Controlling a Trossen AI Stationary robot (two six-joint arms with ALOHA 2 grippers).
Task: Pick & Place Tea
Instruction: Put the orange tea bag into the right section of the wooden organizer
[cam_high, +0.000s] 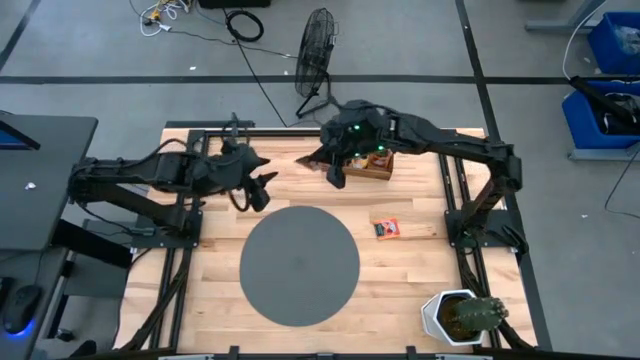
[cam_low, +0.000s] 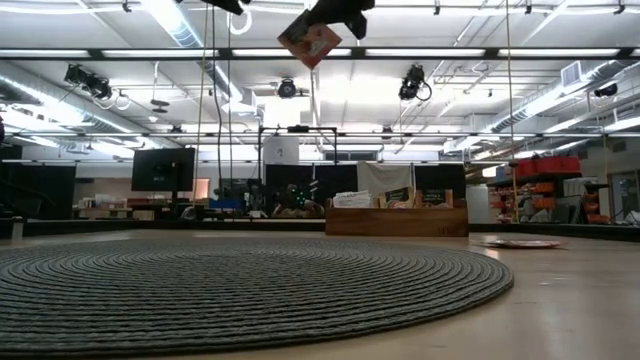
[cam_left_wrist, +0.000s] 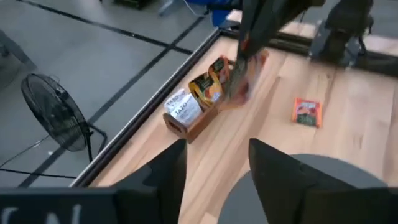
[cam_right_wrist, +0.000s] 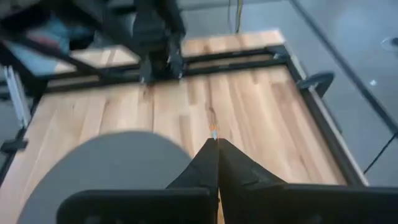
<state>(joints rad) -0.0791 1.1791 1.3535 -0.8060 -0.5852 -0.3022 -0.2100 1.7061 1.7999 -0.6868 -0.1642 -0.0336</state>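
Note:
My right gripper (cam_low: 335, 12) is shut on one orange tea packet (cam_low: 310, 40), high above the table next to the wooden box (cam_high: 378, 165). The box holds several more packets (cam_left_wrist: 198, 93) standing on edge. Another orange packet (cam_high: 386, 228) lies flat on the wood right of the grey disc (cam_high: 298, 265). My left gripper (cam_high: 256, 186) hangs open over the table beyond the disc's far-left rim and holds nothing. My right gripper pinches the orange tea packet between its two shut fingers, coming from above. In the right wrist view only a thin orange edge (cam_right_wrist: 213, 132) shows past the fingertips (cam_right_wrist: 205, 163). In the low view the packet hangs tilted below the fingers, lifted clear of the table.
A potted cactus (cam_high: 462, 318) stands at the table's near-right corner. A fan (cam_high: 316, 48) stands on the floor beyond the far edge. Bare wood lies left and right of the disc.

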